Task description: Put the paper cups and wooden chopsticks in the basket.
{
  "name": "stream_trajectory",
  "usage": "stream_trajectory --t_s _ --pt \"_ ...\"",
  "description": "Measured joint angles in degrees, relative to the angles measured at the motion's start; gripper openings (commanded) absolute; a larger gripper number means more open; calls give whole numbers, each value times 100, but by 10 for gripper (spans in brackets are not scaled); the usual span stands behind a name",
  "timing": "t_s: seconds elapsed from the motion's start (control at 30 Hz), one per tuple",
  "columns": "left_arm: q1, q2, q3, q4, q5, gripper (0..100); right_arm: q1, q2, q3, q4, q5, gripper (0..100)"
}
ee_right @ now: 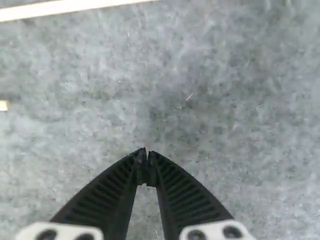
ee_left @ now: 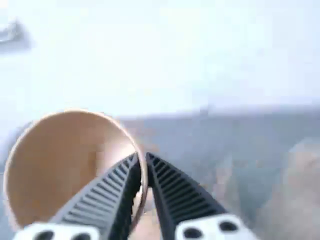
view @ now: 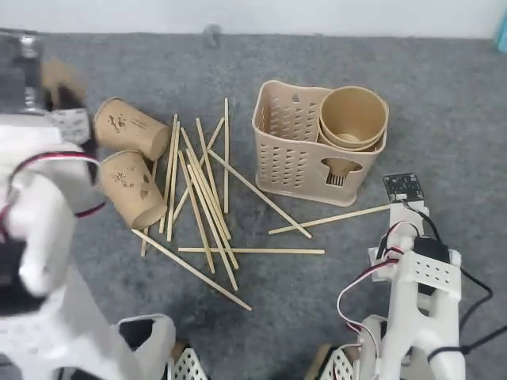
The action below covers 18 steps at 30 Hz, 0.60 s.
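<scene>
My left gripper [ee_left: 141, 159] is shut on the rim of a brown paper cup [ee_left: 65, 160], one finger inside and one outside, held up off the table at the far left [view: 62, 79]. Two more paper cups [view: 131, 127] [view: 135, 188] lie on their sides beside it. Several wooden chopsticks [view: 202, 198] are scattered across the grey carpet. The beige basket [view: 289, 142] holds stacked paper cups [view: 352, 117] in its right compartment. My right gripper [ee_right: 144, 152] is shut on nothing, just above bare carpet; a chopstick [ee_right: 75, 7] lies beyond it.
One chopstick [view: 329, 219] lies between the basket and the right arm [view: 420, 269]. The basket's left compartment [view: 285, 111] is open from above. Grey carpet stretches in front of the basket, with a white wall behind the table.
</scene>
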State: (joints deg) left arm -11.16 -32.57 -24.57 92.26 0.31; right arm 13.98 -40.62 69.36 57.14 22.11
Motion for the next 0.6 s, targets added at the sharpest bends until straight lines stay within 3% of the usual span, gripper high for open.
stream_trajectory --t_s 0.17,0.3,0.6 --pt "1442 862 -976 237 1029 12 0 0 0 0 0 8" --pt "2470 1846 -1952 607 1231 12 -18 0 0 0 0 8" --pt "4044 3156 -3815 651 1459 12 -9 0 0 -97 0 8"
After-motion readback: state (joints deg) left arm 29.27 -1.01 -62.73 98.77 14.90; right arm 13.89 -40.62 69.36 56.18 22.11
